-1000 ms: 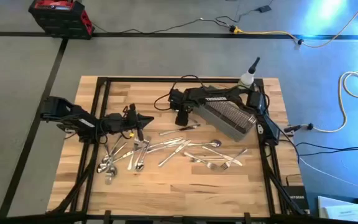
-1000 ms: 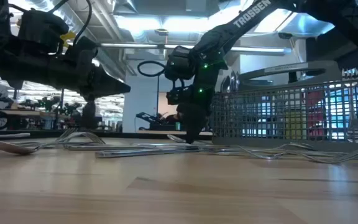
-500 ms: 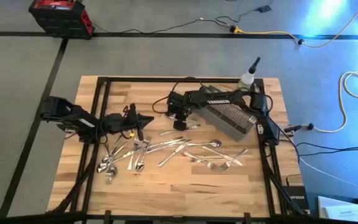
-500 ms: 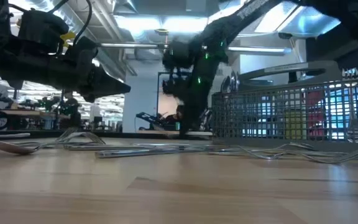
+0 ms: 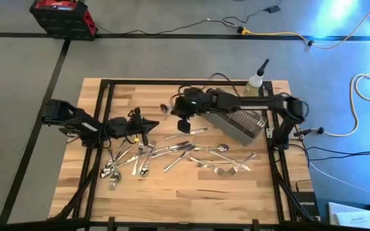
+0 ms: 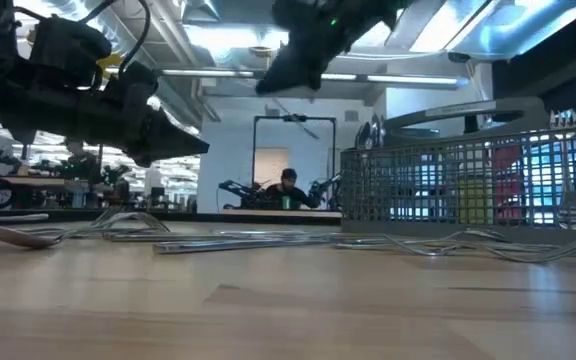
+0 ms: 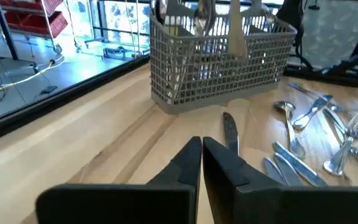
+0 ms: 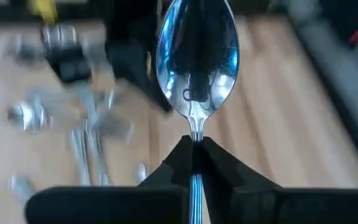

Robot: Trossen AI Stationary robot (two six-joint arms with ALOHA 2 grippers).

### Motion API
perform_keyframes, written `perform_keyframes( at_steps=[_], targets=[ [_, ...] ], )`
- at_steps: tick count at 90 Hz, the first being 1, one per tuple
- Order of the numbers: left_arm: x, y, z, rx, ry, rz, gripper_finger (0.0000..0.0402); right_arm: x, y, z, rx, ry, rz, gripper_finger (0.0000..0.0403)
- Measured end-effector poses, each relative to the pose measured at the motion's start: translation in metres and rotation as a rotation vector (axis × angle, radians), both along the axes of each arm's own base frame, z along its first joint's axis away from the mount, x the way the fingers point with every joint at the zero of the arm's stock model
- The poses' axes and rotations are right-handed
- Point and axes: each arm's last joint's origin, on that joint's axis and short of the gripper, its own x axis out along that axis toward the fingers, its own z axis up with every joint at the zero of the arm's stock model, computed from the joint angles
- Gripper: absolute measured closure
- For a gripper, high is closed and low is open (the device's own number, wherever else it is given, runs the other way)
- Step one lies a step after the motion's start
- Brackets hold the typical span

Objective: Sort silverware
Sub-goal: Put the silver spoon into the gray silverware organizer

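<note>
The silverware [image 5: 172, 154] lies scattered flat across the middle of the wooden table, forks and spoons in loose heaps. A gray mesh basket [image 5: 239, 122] stands at the far right with a few pieces upright in it [image 7: 219, 56]. High above the table, just left of the basket, my right gripper [image 5: 182, 114] is shut on a spoon [image 8: 197, 56] whose bowl sticks out past the fingertips [image 5: 164, 108]. My left gripper [image 5: 148, 125] hovers shut and empty over the left part of the table [image 7: 201, 146], pointing toward the basket. My right gripper pinches the spoon's handle just behind the neck [image 8: 195, 138] between its two fingers. The handle runs back along the fingers, and the bowl juts out beyond their tips, its hollow side toward the wrist camera. The spoon is lifted clear of the table.
A white squeeze bottle [image 5: 257, 78] stands at the far right corner behind the basket. Black frame rails [image 5: 105, 128] run along the table's sides. One loose piece [image 7: 230, 130] lies between my left gripper and the basket. A person [image 6: 288, 185] sits in the room beyond.
My right gripper has risen from the table top beside the basket, carrying the spoon up clear, and has tipped from pointing down toward level, facing the table's left. Its arm has swung out toward the right edge.
</note>
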Motion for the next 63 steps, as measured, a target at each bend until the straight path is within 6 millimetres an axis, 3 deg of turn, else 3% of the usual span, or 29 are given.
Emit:
perform_keyframes(
  at_steps=[8, 34, 50, 63],
  targets=[
    [0.0, -0.002, -0.001, 0.0, 0.016, -0.01, 0.0402, -0.023, 0.008, 0.003, -0.039, -0.138, -0.093, 0.0402],
    [0.0, -0.003, -0.002, 0.035, 0.038, -0.022, 0.0402, -0.096, 0.021, -0.017, -0.227, -0.471, -0.522, 0.0402],
    [0.0, -0.003, -0.002, 0.045, 0.034, 0.002, 0.0402, -0.113, 0.008, -0.035, -0.265, -0.504, -0.625, 0.0402],
    [0.0, -0.003, -0.002, 0.044, 0.035, 0.003, 0.0402, -0.117, -0.002, -0.052, -0.233, -0.436, -0.689, 0.0402]
  ],
)
